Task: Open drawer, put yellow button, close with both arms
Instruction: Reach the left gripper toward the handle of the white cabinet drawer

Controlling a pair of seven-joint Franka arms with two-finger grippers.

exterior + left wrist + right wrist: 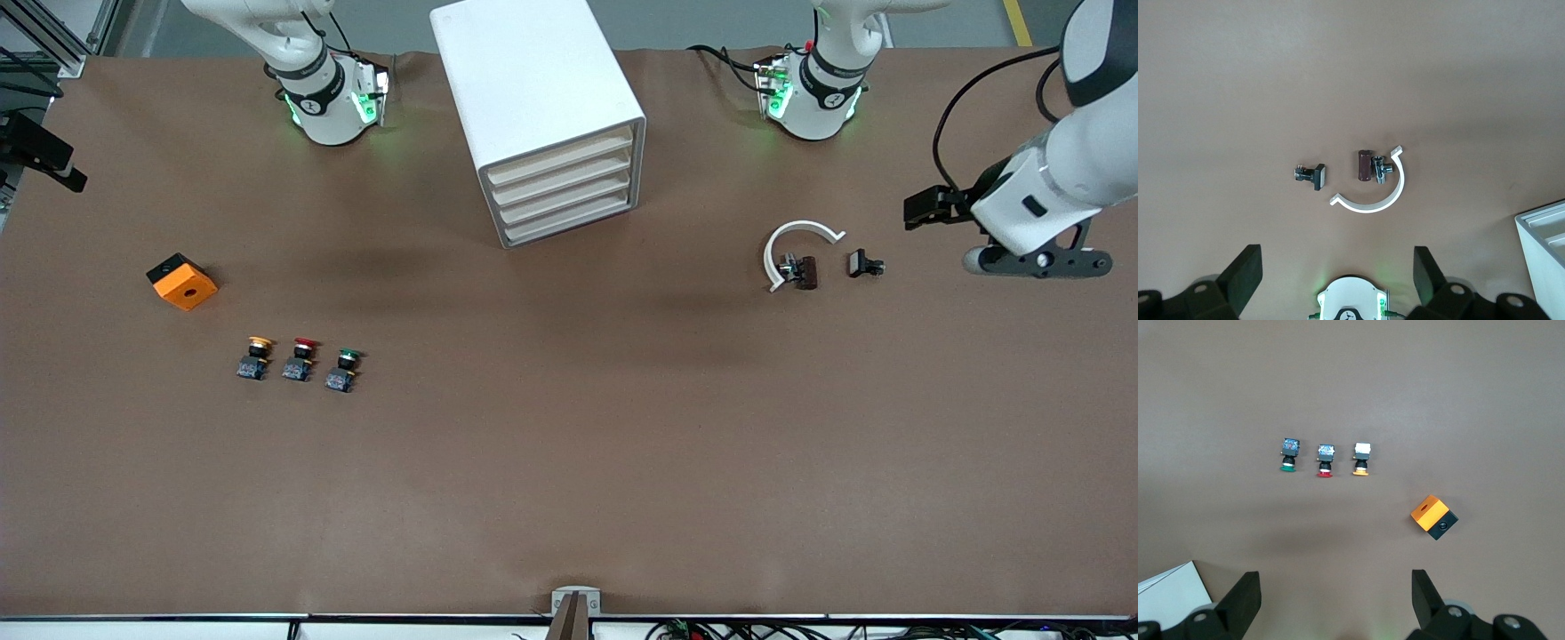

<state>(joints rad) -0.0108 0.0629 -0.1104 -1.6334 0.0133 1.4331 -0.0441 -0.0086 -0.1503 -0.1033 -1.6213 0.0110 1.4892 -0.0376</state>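
Observation:
The white cabinet (533,89) stands at the robots' side of the table, between the two bases. Its four cream-fronted drawers are all shut, and the drawer (562,160) is the uppermost. The yellow button (258,356) (1362,459) stands in a row beside a red-capped one (300,357) and a green-capped one (343,369), toward the right arm's end. My right gripper (1335,607) hangs open and empty high above these buttons. It partly shows in the front view. My left gripper (1337,277) (1036,264) is open and empty, up over the left arm's end of the table.
An orange and black block (182,282) (1433,517) lies beside the buttons, nearer the table's end. A white curved clip (796,240) (1378,197), a brown part (805,271) and a small black part (862,263) lie toward the left arm's end.

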